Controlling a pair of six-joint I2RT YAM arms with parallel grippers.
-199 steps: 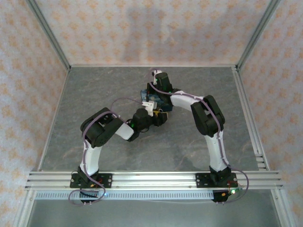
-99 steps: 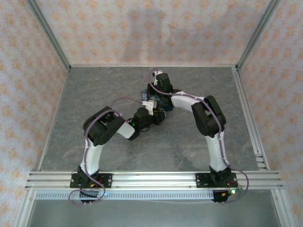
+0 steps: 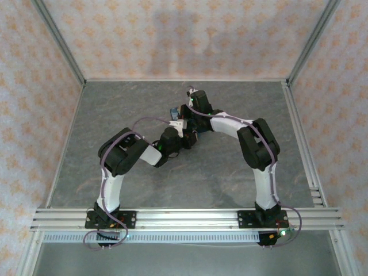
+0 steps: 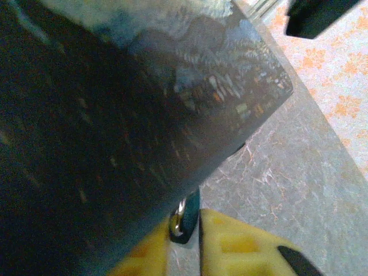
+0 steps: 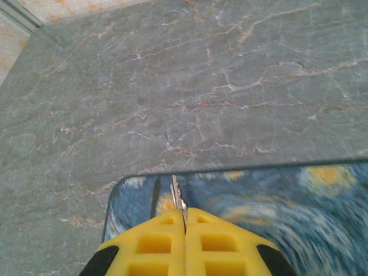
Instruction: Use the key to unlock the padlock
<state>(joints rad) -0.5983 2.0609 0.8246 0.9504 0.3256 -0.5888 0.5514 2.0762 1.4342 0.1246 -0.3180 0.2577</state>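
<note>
In the right wrist view my right gripper [image 5: 185, 221] is shut on the key [image 5: 177, 197]. Its thin silvery blade sticks out forward over the lid of the dark blue starry-print tin [image 5: 276, 213]. In the left wrist view the tin's dark side [image 4: 115, 115] looms close. Just under its edge sits a small teal piece with a silvery ring, which I take for the padlock [image 4: 187, 218]. My left gripper [image 4: 185, 233] has its yellow fingers [image 4: 241, 244] closed in on both sides of that piece. From above, both grippers meet at the tin [image 3: 175, 112] mid-table.
The grey marbled table [image 3: 230, 172] lies open round the tin. Patterned walls [image 3: 184, 34] and aluminium rails [image 3: 305, 144] close in the workspace. The two arms crowd each other at the centre.
The left jaws have closed in from wide to a narrow hold. The left wrist has shifted slightly farther and leftward toward the tin. The right gripper stays shut on the key.
</note>
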